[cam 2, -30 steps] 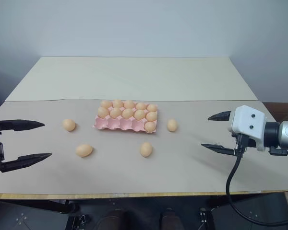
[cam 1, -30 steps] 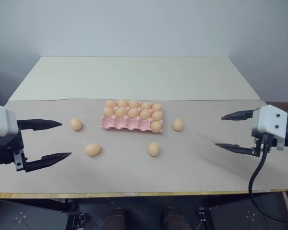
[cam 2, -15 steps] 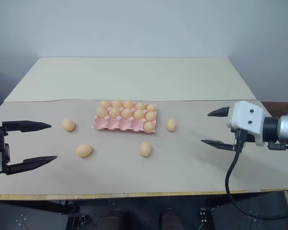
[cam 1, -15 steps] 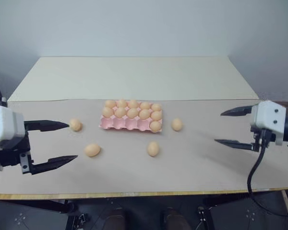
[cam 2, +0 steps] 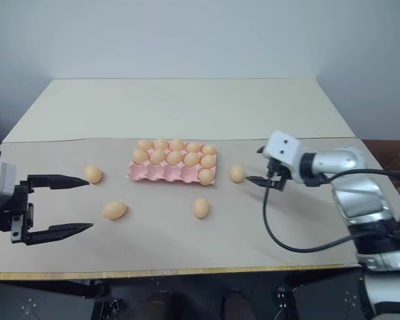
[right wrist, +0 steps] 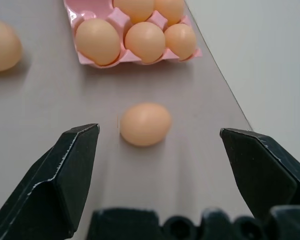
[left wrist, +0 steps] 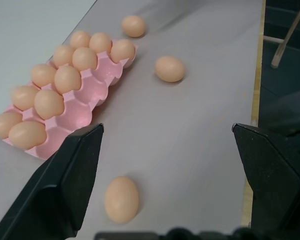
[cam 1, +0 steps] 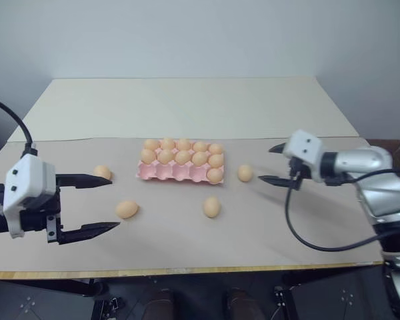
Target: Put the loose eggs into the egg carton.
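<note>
The pink egg carton (cam 1: 165, 174) lies mid-table with eggs in its two back rows and one at the right end of the front row. Several loose eggs lie around it: one to its left (cam 1: 103, 172), one front-left (cam 1: 127, 209), one in front (cam 1: 212, 207) and one to its right (cam 1: 245, 173). My right gripper (cam 1: 265, 164) is open just right of that right-hand egg (right wrist: 145, 124), which sits ahead of its spread fingers. My left gripper (cam 1: 115, 203) is open, beside the front-left egg (left wrist: 122, 199).
Brown paper (cam 1: 187, 240) covers the near half of the table, and the far half is bare cream tabletop (cam 1: 187, 107). The front edge (cam 1: 187, 271) runs close below the left gripper. A black cable (cam 1: 300, 233) hangs from the right wrist.
My right gripper has swung forward and left, from the table's right side to just beside the egg right of the carton. The left gripper has edged slightly rightward. Both stay open.
</note>
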You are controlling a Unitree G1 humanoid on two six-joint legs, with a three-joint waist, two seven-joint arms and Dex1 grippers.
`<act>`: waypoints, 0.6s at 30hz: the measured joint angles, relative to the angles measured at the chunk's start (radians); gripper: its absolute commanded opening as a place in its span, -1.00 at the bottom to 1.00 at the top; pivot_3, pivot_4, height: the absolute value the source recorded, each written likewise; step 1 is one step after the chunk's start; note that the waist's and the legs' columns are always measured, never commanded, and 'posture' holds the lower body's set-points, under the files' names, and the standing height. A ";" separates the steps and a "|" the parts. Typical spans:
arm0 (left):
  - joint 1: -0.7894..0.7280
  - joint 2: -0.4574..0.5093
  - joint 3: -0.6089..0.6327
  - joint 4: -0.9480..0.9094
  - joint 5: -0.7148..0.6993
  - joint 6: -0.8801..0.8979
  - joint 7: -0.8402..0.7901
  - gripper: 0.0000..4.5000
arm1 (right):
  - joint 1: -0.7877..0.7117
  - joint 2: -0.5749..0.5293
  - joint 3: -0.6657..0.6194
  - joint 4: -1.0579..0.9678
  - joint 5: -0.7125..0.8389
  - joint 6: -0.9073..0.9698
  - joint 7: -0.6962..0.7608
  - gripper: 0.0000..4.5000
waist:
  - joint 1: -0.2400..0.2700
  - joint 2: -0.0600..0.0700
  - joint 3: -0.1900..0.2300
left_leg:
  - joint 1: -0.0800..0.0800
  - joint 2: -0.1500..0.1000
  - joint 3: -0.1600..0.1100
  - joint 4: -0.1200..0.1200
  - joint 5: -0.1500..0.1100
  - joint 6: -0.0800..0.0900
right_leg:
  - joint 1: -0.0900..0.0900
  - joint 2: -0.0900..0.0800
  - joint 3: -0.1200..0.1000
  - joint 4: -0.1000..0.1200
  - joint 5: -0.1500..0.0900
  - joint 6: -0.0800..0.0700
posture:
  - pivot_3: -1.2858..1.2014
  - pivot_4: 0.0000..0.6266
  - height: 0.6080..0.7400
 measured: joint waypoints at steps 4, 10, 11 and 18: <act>0.004 0.000 -0.004 0.001 0.000 -0.002 0.000 1.00 | -0.040 0.105 0.020 0.105 -0.019 0.021 -0.044 1.00 | 0.001 0.000 0.000 | 0.000 0.000 0.000 0.000 0.000 0.000 | 0.000 -0.001 0.000 0.000 0.000 0.000 | 0.03 -0.52 1.00; 0.023 -0.003 -0.003 -0.003 0.001 -0.002 0.000 1.00 | -0.071 0.197 0.027 0.202 -0.056 0.035 -0.101 1.00 | 0.001 0.000 0.000 | 0.000 0.000 0.000 0.000 0.000 0.000 | 0.000 0.000 0.000 0.001 0.000 0.000 | 0.03 -0.52 1.00; 0.023 -0.003 -0.003 -0.003 0.000 -0.002 0.000 1.00 | -0.078 0.210 0.034 0.218 -0.067 0.034 -0.112 1.00 | 0.000 0.000 0.000 | 0.001 0.000 0.000 0.000 0.000 0.000 | 0.000 0.000 0.000 0.001 0.000 0.000 | 0.03 -0.52 1.00; 0.030 -0.003 -0.002 -0.002 0.010 -0.005 -0.003 1.00 | -0.086 0.263 0.054 0.324 -0.103 0.026 -0.136 0.72 | -0.002 0.000 0.000 | 0.000 0.000 0.000 0.000 0.000 0.000 | 0.000 -0.001 0.000 0.000 0.000 0.000 | 0.03 -0.52 1.00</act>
